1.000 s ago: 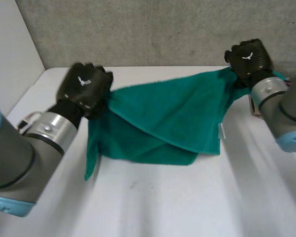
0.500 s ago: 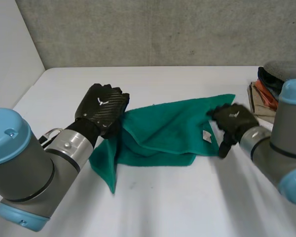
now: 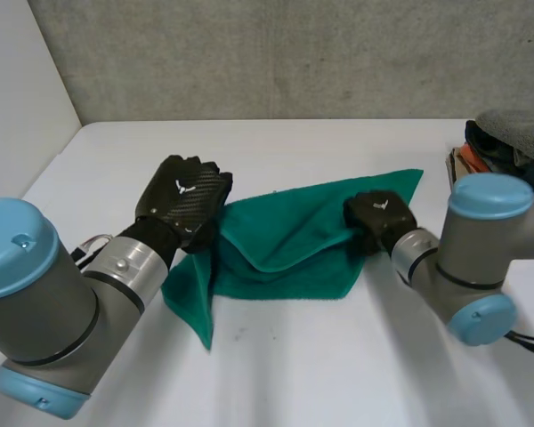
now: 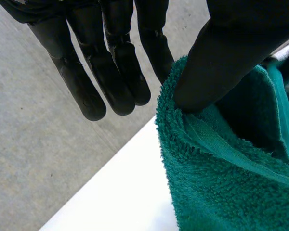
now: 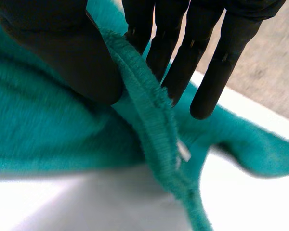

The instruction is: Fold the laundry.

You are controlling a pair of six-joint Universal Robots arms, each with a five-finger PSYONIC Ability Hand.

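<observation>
White table (image 3: 276,374): bears one green towel (image 3: 294,240), part-folded, between the arms. Left hand (image 3: 182,200): thumb pinches the towel's left edge against near-straight fingers. Right hand (image 3: 378,218): hem pinched between thumb and fingers. A second ago it was high at the far corner, now low and inward over the cloth. Towel apparently being regrasped.

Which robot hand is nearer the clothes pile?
Right. The right robot hand pinches the green towel's edge nearest the clothes pile; the left robot hand pinches the towel's opposite end.
</observation>
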